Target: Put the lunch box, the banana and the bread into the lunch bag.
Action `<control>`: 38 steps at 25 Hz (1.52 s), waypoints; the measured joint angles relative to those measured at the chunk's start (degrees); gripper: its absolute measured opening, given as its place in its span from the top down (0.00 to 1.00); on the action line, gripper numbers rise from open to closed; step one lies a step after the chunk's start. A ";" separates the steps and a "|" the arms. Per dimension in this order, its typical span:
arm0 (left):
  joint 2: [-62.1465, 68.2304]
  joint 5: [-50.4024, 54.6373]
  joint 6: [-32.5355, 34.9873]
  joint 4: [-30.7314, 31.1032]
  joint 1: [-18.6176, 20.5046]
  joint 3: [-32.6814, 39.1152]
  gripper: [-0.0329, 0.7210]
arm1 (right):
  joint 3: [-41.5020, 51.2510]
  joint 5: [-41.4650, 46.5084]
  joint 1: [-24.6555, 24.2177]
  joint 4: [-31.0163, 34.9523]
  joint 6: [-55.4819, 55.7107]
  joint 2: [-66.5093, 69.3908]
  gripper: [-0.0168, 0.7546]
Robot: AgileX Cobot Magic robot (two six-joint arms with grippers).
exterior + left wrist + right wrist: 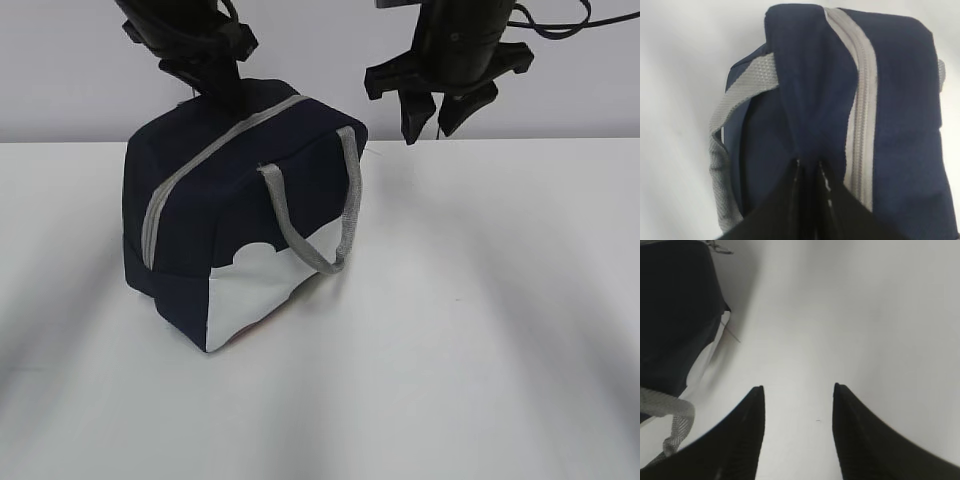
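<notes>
Left gripper (807, 162) pinches a fold on top of one lunch bag (235, 220). Right gripper (797, 390) hangs above the table (480, 320), fingers spread.

Light is bright, even and diffuse, washing the white table (480, 330) nearly to a featureless glow. Broad, soft-edged grey shadows streak diagonally across the lower left and right of the exterior frame. The lunch bag (235, 200) reads as deep navy with little surface detail, its darkest folds almost black. In the left wrist view the weave of the zipper tape is sharp, while the black fingers at the bottom edge blur. The right wrist view is soft throughout, dimmer at its upper left.
</notes>
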 joint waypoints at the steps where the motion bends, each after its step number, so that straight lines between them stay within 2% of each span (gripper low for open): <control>1: 0.00 0.00 -0.29 0.00 0.00 0.00 0.85 | 0.00 0.00 0.10 0.44 -0.59 -0.25 0.53; 6: 0.00 0.00 -2.03 0.34 0.00 0.00 0.47 | 0.58 0.11 0.10 1.31 -2.25 -2.21 0.53; 9: -0.12 0.00 -3.79 0.46 0.00 0.00 0.38 | 3.00 0.20 0.10 1.95 -3.17 -4.57 0.53; 18: -7.18 0.00 -7.35 3.40 0.10 1.29 0.39 | 12.94 0.20 0.10 2.49 -4.25 -15.69 0.53; 23: -14.28 0.00 -8.88 6.58 1.80 10.03 0.39 | 17.58 0.33 0.10 2.24 -5.70 -22.44 0.53; 30: -26.46 0.00 -9.86 7.26 5.96 23.55 0.39 | 22.16 0.43 0.10 1.97 -6.35 -28.32 0.53; 38: -41.55 0.00 -10.09 7.31 7.71 38.19 0.39 | 28.54 0.43 0.10 1.88 -6.34 -34.74 0.53</control>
